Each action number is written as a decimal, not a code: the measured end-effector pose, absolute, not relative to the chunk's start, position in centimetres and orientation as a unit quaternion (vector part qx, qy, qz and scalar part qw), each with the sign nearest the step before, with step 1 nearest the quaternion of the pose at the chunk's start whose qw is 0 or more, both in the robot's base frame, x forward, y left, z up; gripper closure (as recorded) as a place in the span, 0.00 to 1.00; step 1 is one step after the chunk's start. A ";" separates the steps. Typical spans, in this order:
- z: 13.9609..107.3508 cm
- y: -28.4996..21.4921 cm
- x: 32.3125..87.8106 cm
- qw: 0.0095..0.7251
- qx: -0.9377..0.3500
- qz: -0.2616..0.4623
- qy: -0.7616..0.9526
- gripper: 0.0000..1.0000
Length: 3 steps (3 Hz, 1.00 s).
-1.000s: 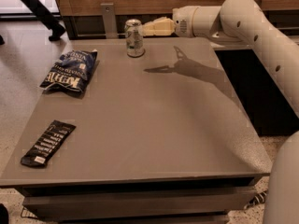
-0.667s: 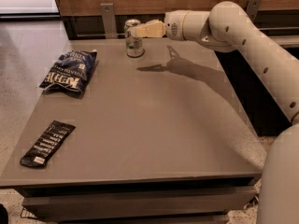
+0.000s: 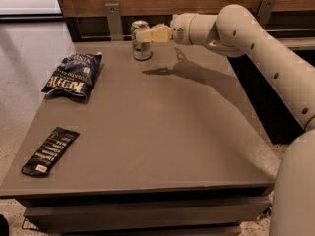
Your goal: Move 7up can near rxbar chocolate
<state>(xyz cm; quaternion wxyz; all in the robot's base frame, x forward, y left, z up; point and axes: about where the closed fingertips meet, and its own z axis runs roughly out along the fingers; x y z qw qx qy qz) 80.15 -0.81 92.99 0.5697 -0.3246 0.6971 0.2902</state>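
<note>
Little is done so far: the can stands upright at the far edge of the worktop, well apart from the bar at the near left corner. The hand is at the can's upper part; whether it grips I cannot tell. Lifting and carrying the can across are left, I judge.

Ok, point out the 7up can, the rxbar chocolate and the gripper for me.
7up can (image 3: 141,51), camera view, lower body below the gripper.
rxbar chocolate (image 3: 50,151), camera view, middle of the black wrapper.
gripper (image 3: 141,35), camera view, its tip, at the can's upper half.
</note>
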 end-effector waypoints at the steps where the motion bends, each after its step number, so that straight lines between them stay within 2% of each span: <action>1: 91.2 0.0 80.6 0.579 -0.334 0.271 0.693 0.00; 2: 90.4 0.3 81.0 0.584 -0.336 0.268 0.688 0.00; 3: 88.8 2.4 82.5 0.589 -0.338 0.296 0.672 0.00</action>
